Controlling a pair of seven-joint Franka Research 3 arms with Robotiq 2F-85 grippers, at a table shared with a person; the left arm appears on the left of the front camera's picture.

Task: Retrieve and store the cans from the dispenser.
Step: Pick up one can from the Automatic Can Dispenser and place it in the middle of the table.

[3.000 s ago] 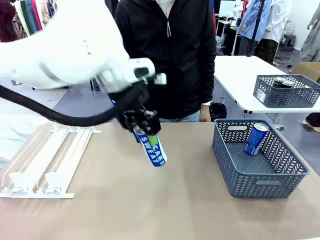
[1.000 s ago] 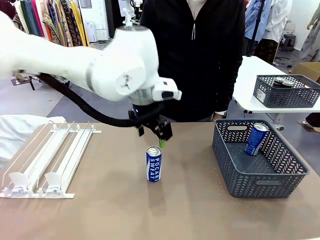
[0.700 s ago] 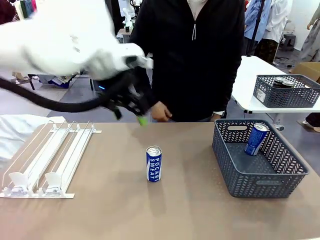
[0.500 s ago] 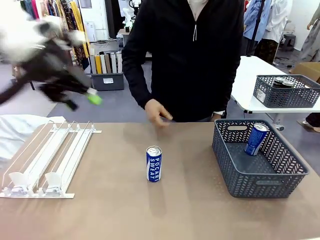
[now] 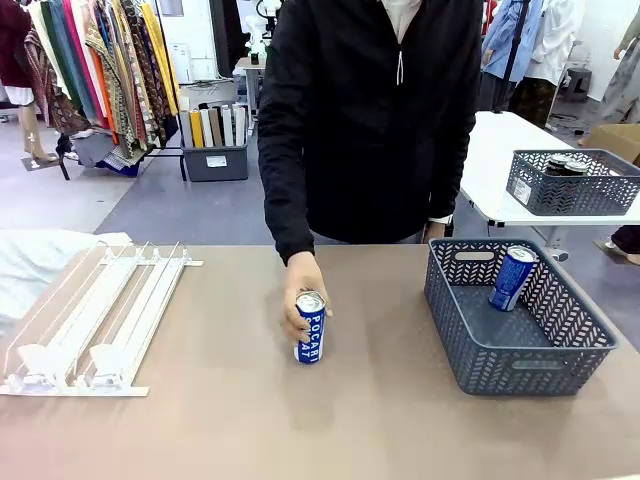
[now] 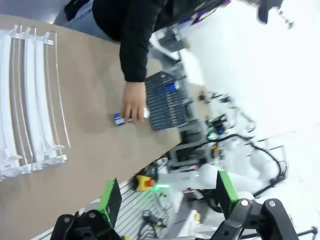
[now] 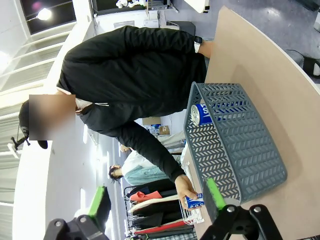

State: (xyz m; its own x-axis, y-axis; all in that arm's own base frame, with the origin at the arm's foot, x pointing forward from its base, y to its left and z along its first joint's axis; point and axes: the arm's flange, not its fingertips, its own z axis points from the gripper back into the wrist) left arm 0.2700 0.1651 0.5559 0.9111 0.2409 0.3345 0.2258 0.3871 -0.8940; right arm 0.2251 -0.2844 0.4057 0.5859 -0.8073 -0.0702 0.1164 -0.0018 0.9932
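From the front, a person's hand point(image 5: 303, 300) wraps an upright blue-and-white can point(image 5: 310, 327) at the middle of the tabletop point(image 5: 330, 420). A second blue can point(image 5: 513, 277) leans inside the grey basket point(image 5: 515, 360) on the right. The dispenser point(image 5: 95, 315) lies at the left with its lanes bare.

The left wrist view looks down from well above: the left pincer point(image 6: 167, 195) hangs released, fingers spread, grasping nothing. The right wrist view shows the right pincer point(image 7: 155, 200) likewise spread and holding nothing, beside the basket point(image 7: 235, 145).

Broad bare tabletop lies between dispenser, can and basket; the basket sits near the right edge.

A second ago the left arm hung over the can. It has since swung away up and left, and the person's hand has come down onto the can.
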